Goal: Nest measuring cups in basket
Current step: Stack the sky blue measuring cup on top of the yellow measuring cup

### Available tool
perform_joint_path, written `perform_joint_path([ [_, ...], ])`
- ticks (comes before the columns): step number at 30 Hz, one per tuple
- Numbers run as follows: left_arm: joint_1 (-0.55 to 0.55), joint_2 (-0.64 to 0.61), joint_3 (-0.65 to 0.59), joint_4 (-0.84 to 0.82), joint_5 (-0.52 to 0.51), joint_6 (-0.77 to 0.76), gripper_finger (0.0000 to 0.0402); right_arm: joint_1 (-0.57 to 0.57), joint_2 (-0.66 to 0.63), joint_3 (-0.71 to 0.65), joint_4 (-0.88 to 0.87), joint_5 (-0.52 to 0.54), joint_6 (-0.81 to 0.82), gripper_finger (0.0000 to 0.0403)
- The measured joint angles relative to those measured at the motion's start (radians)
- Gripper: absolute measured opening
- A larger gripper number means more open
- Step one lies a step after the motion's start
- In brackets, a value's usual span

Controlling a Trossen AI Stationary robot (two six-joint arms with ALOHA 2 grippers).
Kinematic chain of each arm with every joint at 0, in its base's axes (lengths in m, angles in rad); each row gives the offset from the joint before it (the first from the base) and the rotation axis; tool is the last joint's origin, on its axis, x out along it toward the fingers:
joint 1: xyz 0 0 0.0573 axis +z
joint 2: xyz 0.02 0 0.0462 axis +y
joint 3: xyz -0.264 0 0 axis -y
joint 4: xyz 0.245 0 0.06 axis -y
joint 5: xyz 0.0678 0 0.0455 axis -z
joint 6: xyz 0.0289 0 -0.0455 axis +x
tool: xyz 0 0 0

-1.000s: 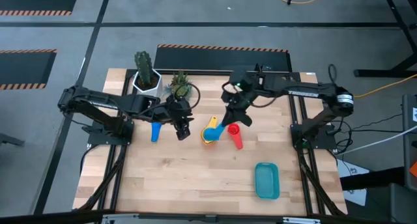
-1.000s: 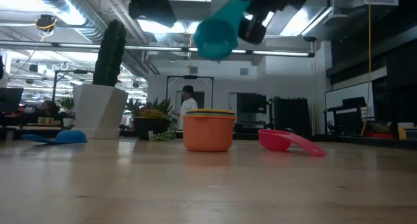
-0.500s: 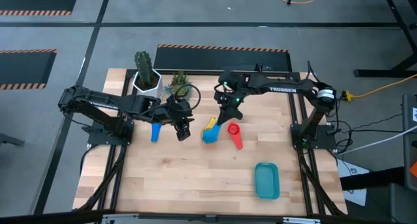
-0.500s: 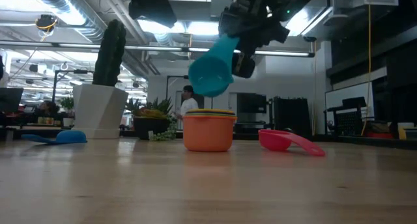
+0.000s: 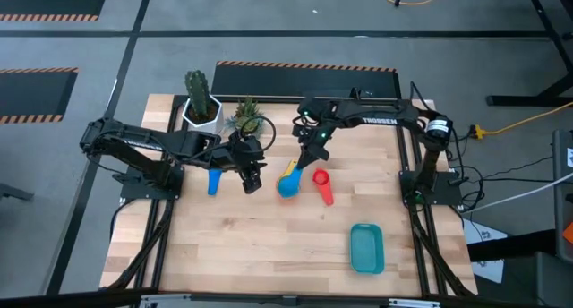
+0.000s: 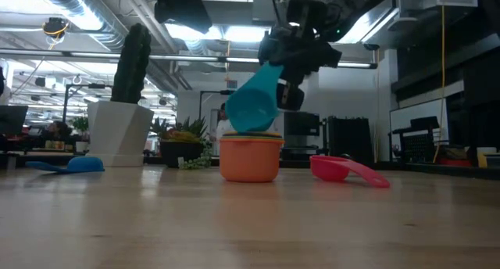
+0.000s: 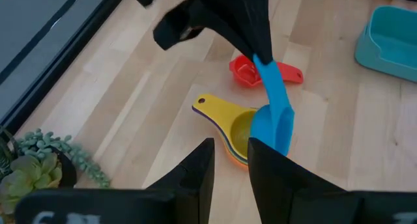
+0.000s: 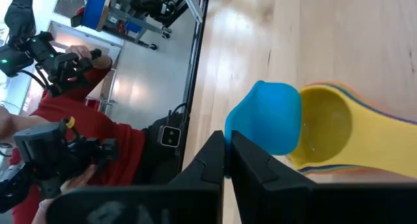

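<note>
My right gripper (image 5: 311,147) is shut on a light blue measuring cup (image 6: 254,109), whose bowl hangs right over a stack with a yellow cup (image 7: 225,120) nested in an orange one (image 6: 250,158). The stack stands on the table's middle. A red cup (image 5: 322,184) lies to its right and a dark blue cup (image 5: 214,180) to its left. The teal basket (image 5: 366,247) sits at the near right. My left gripper (image 7: 231,165) hovers open, left of the stack, with nothing between its fingers. My right gripper pinches the light blue cup's handle (image 7: 266,74) near its free end between its two fingers. The fingers slant down from the table's far side. The cup hangs tilted, bowl (image 8: 267,116) lowest. Whether the bowl touches the stack's rim, I cannot tell.
A white pot with a cactus (image 5: 200,106) and a small succulent (image 5: 246,120) stand at the far left. A person in a red top (image 8: 85,139) shows beyond the table. The near half of the table (image 5: 260,245) is bare wood apart from the basket.
My right gripper has come down and toward the table's left with the light blue cup, rolling a little. The cup has dropped from well above the stack to just over its rim, still tilted.
</note>
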Motion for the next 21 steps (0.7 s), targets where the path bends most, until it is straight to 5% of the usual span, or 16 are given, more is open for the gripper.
perform_joint_path([
  [21, 0.000, 0.000, 0.000, 0.000, 0.000, 0.000, 0.0085, 0.000, 0.013, 0.000, 0.001, 0.012, 0.026, 0.0033],
])
